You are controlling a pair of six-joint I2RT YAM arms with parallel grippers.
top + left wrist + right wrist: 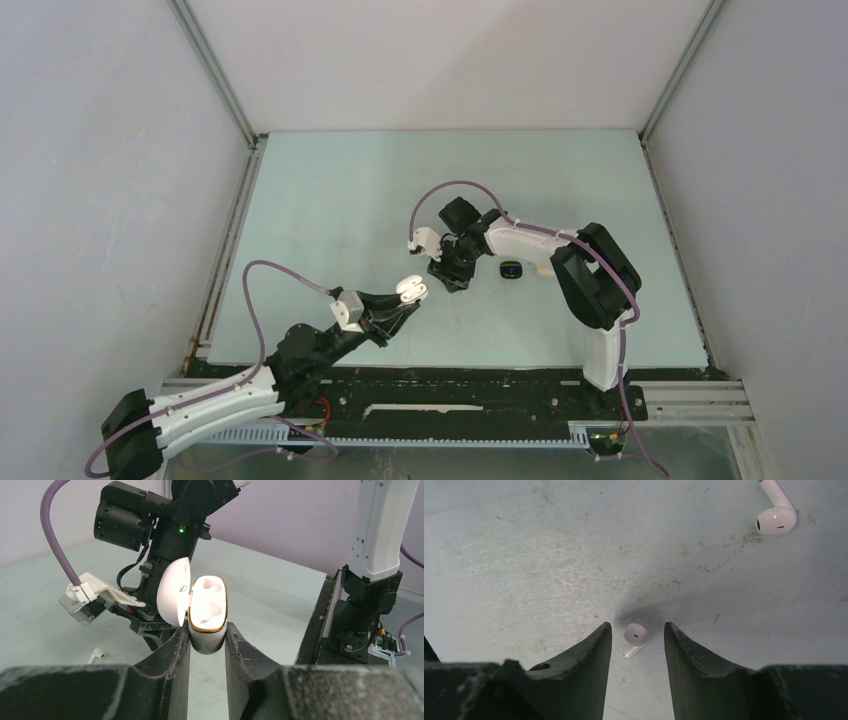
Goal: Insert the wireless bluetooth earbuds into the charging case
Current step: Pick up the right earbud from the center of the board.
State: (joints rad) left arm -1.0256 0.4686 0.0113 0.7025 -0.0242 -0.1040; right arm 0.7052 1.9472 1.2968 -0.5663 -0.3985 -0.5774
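Note:
My left gripper is shut on a white charging case with a gold rim and holds it above the table. The lid is open and both slots look empty in the left wrist view. My right gripper points down at the table just right of the case. It is open, with a small white earbud lying on the table between the fingertips, touching neither. A second white earbud lies farther off. One white earbud shows on the table in the left wrist view.
A small black case lies on the table just right of the right gripper. The right arm's wrist stands close behind the held case. Grey walls close in the pale green table on three sides.

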